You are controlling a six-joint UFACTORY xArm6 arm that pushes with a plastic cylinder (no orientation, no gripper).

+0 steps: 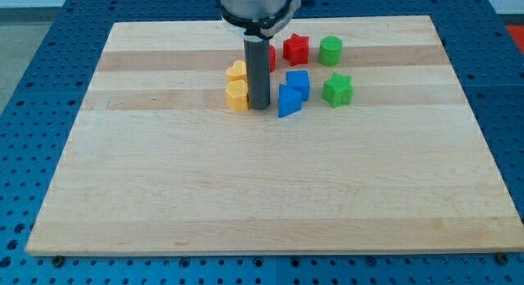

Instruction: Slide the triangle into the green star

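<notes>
A blue triangle (288, 101) lies on the wooden board (270, 178) near the view's top centre. The green star (337, 89) lies to its right, a short gap apart. My tip (260, 107) stands just left of the blue triangle, between it and a yellow hexagon block (237, 96). A blue cube (299, 82) touches the triangle at its upper right.
A yellow heart block (237, 70) sits above the yellow hexagon. A red star (296, 49) and a green cylinder (331, 50) lie near the board's top edge. Another red block (271, 57) is partly hidden behind the rod.
</notes>
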